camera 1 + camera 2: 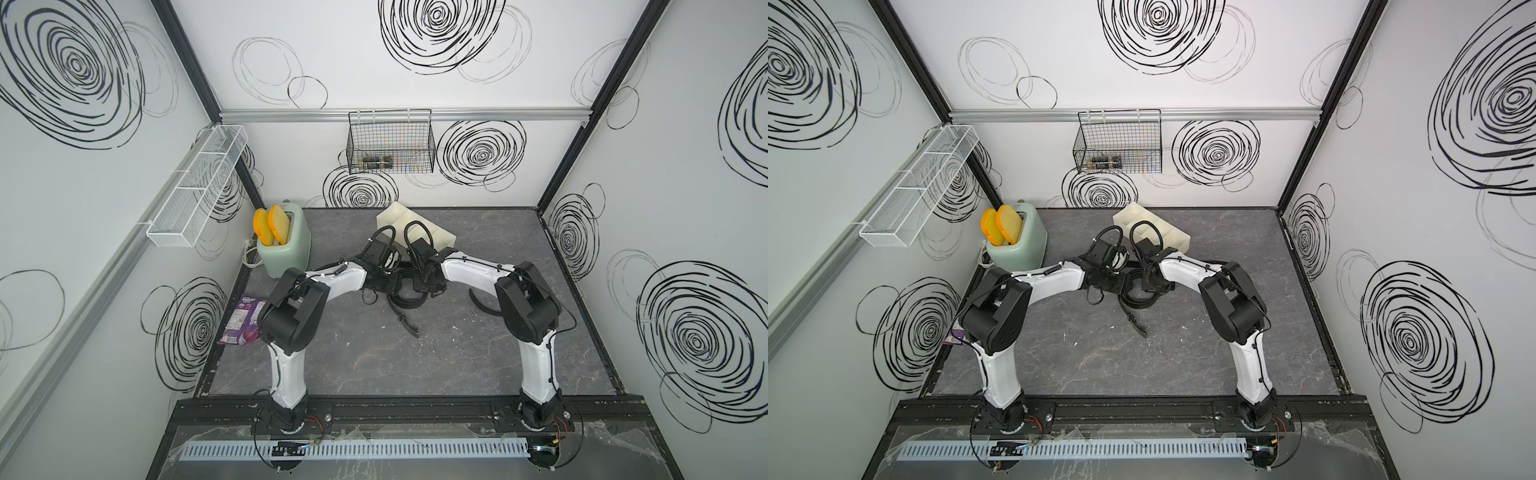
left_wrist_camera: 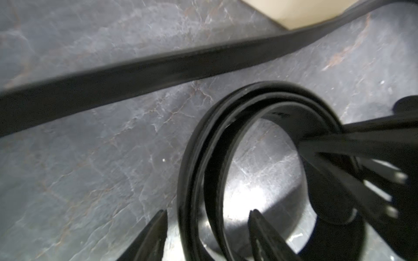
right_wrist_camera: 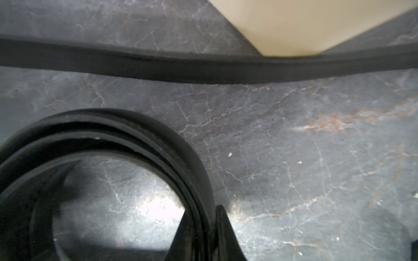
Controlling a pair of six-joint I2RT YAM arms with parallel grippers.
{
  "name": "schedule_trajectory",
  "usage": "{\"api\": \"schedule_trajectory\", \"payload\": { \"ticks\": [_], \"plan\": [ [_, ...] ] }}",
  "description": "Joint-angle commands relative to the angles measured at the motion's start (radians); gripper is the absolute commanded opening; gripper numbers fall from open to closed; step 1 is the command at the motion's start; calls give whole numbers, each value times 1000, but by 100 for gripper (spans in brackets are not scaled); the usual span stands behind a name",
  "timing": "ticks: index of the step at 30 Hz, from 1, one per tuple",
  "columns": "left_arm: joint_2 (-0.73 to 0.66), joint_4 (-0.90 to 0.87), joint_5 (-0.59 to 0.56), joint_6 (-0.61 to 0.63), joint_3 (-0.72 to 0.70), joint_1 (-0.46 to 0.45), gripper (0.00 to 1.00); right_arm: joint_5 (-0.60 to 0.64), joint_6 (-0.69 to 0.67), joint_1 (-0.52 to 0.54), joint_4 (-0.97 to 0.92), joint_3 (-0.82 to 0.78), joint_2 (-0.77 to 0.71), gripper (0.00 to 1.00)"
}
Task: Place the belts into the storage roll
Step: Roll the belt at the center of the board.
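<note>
The right claw (image 3: 202,212) pinches the wall of the smooth, round coiled belt (image 3: 101,131). The left claw (image 2: 208,211) stands apart around it. The cream plastic tray (image 1: 386,219) sits at twelve o'clock from it.

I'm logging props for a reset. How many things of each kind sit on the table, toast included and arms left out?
Belts: 2 (coiled belt, straight belt)
Cream tray: 1
Toaster: 1
Toast slices: 2
Purple packet: 1
Total: 7
</note>
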Motion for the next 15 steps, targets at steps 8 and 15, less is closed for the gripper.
{"api": "schedule_trajectory", "payload": {
  "ticks": [8, 15],
  "plan": [
    [45, -44, -34, 23, 49, -8, 33, -24, -25, 21, 24, -49, -29, 0],
    [10, -69, -94, 19, 15, -19, 10, -10, -24, -19, 41, -62, -129, 36]
  ]
}}
